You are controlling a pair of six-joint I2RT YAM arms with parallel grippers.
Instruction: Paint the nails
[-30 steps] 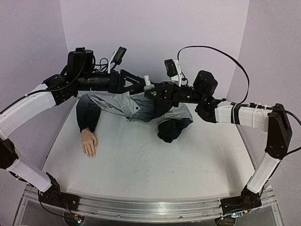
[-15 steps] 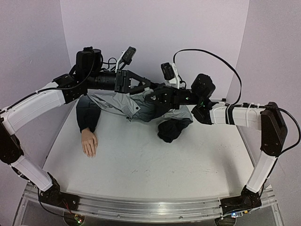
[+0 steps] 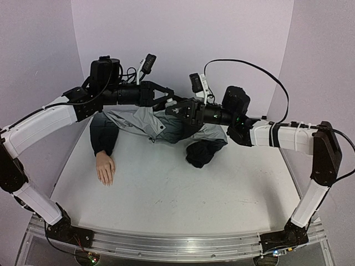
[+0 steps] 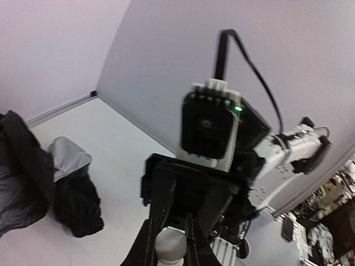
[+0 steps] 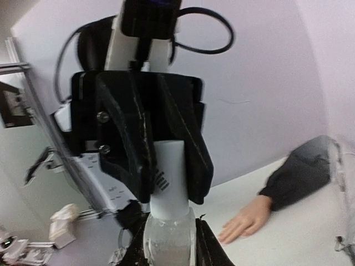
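Observation:
The mannequin hand (image 3: 105, 168) lies palm down on the table at the left, poking out of a dark sleeve; its nails are too small to make out. It also shows in the right wrist view, hand (image 5: 246, 219). High above the jacket (image 3: 150, 123) both grippers meet. My right gripper (image 5: 170, 238) is shut on a small clear glass bottle (image 5: 168, 244). My left gripper (image 4: 171, 235) is shut on the bottle's white cap (image 4: 171, 245), and the cap (image 5: 168, 177) stands upright between its black fingers (image 5: 133, 138). From above, the left gripper (image 3: 165, 102) and right gripper (image 3: 178, 108) touch nose to nose.
The grey-black jacket is spread along the back of the table, with a bunched dark sleeve (image 3: 203, 152) to the right of centre. Purple walls (image 3: 183, 33) close the back and both sides. The right arm's cable (image 3: 260, 69) loops above its wrist.
My left gripper moved right onto the bottle's cap and went from open to shut on it. The right gripper edged left, still holding the bottle.

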